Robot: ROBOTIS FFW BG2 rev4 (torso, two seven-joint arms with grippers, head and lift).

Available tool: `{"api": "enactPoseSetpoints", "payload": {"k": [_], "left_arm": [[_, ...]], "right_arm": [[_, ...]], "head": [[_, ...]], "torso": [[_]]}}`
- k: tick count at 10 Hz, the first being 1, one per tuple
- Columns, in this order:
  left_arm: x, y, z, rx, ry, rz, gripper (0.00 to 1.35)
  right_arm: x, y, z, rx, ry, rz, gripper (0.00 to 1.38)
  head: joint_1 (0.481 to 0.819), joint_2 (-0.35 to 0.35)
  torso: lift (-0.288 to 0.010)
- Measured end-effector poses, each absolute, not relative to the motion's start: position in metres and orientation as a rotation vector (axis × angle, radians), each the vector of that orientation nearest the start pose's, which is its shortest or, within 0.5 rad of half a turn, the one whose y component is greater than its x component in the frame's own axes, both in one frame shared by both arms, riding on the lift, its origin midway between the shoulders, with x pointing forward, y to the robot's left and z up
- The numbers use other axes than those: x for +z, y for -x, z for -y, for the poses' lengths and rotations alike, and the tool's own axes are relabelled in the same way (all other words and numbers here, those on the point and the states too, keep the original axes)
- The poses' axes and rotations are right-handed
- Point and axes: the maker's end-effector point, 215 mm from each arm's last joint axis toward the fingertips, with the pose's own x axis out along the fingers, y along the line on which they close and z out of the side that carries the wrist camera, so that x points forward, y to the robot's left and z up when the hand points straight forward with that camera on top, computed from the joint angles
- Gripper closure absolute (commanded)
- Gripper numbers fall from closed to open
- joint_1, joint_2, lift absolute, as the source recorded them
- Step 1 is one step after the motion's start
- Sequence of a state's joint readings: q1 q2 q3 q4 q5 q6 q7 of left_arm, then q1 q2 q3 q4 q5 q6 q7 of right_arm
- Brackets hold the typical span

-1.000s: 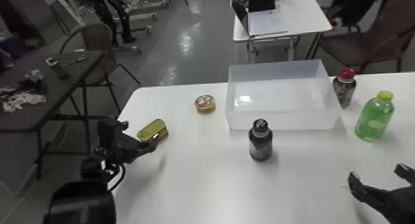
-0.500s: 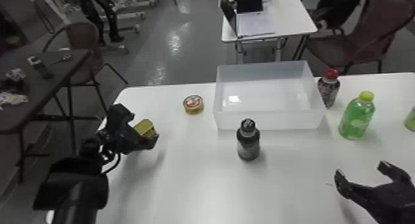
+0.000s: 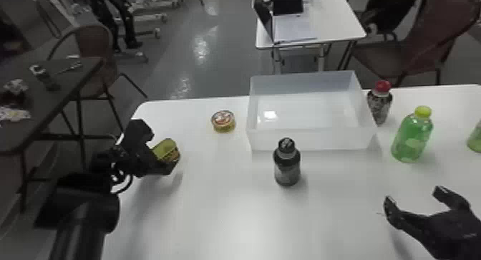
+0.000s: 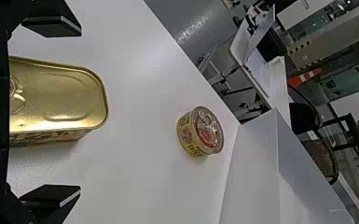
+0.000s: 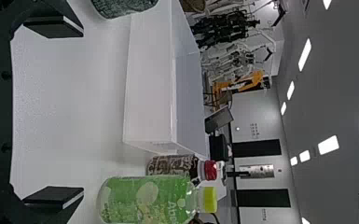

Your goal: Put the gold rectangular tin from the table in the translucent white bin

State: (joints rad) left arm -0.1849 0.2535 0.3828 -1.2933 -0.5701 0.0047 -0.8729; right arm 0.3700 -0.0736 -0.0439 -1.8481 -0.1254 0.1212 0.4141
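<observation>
Trouble looms, head view: left tool (image 3: pixel 163 151) open around the gold rectangular tin (image 3: pixel 167 148) on the tabletop (image 3: pixel 222 205). Squeezing off-centre might skid it; carrying low might clip the black bottle (image 3: pixel 287 169). Left wrist view: tin's one end cut off. Right wrist view: right tool (image 5: pixel 82 112) spread, empty; translucent white bin (image 5: pixel 149 84) hiding its floor.

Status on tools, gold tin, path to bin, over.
Left tool open around gold tin. Right tool open, empty. Possible snag: round can between tin and bin.
</observation>
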Motion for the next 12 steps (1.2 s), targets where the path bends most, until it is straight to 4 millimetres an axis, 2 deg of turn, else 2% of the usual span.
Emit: {"api": "enactPoseSetpoints", "payload": {"k": [7, 8, 9, 10, 12], "left_arm": [[-0.455, -0.568, -0.446, -0.480, -0.435, -0.539, 0.14], [-0.461, -0.565, -0.449, -0.486, -0.415, -0.556, 0.36], [-0.467, -0.562, -0.450, -0.495, -0.393, -0.573, 0.69], [-0.470, -0.562, -0.451, -0.501, -0.376, -0.578, 0.82], [-0.469, -0.566, -0.450, -0.492, -0.363, -0.556, 0.82]], "right_arm": [[-0.417, -0.462, 0.164, 0.416, -0.115, -0.200, 0.10], [-0.418, -0.462, 0.163, 0.416, -0.118, -0.202, 0.10], [-0.419, -0.462, 0.163, 0.415, -0.121, -0.205, 0.10], [-0.420, -0.462, 0.163, 0.416, -0.123, -0.207, 0.10], [-0.421, -0.461, 0.162, 0.419, -0.126, -0.208, 0.10]], "head": [[0.695, 0.291], [0.695, 0.297], [0.695, 0.301], [0.695, 0.302], [0.695, 0.302]], "torso": [[-0.128], [-0.128], [-0.128], [-0.128], [-0.128]]}}
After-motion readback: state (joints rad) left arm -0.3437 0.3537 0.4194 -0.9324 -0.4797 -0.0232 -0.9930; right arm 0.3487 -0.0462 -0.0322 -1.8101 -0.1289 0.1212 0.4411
